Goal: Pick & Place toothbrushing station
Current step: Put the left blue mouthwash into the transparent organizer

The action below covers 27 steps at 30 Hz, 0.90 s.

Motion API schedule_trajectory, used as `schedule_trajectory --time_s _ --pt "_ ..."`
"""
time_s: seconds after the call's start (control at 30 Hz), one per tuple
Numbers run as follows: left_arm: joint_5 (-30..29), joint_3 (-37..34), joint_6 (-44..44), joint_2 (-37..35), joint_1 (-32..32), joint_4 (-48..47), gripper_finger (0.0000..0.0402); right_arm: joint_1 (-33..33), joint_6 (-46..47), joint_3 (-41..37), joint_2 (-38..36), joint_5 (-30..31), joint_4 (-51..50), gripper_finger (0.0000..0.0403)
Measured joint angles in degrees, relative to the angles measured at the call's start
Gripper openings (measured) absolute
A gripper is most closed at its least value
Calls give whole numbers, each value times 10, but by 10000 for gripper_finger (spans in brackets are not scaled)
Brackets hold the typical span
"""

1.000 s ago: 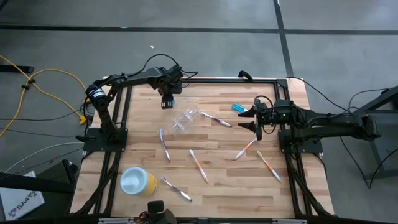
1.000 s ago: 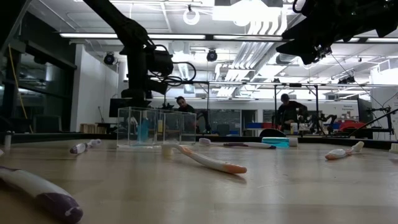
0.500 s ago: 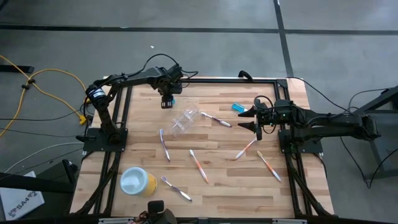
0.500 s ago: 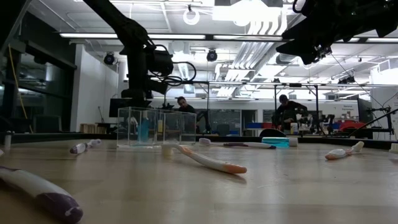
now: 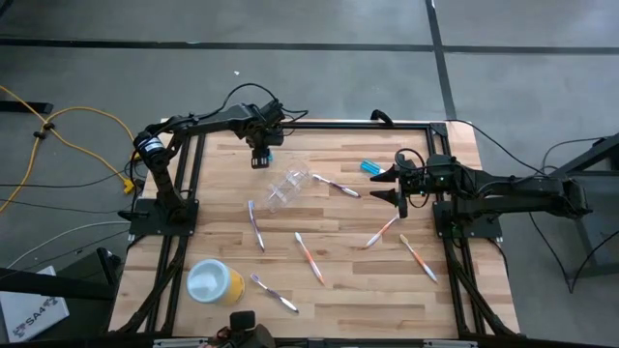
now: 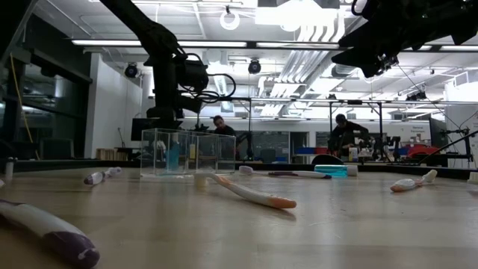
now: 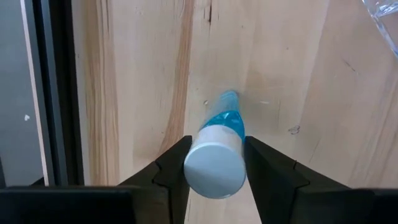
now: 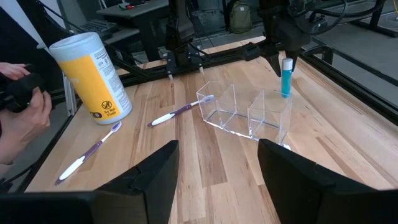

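on the wooden table [image 5: 338, 280], scattered toothbrushes [image 5: 309, 256].

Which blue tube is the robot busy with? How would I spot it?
Look at the table's far edge, beside the clear organizer. There the left gripper has a blue tube standing white cap up between its fingers. The other tube lies flat near the right gripper.

Clear two-compartment holder [image 5: 287, 187] mid-table, far side. Blue tube [image 7: 217, 151] upright between left gripper [image 7: 216, 163] fingers; second tube [image 5: 369, 167] flat. Six toothbrushes scattered flat.
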Motion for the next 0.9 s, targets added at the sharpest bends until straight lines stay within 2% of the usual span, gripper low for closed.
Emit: schedule_trajectory --time_s 0.9 --pt "-3 0 32 0 0 12 139 0 0 0 0 0 0 210"
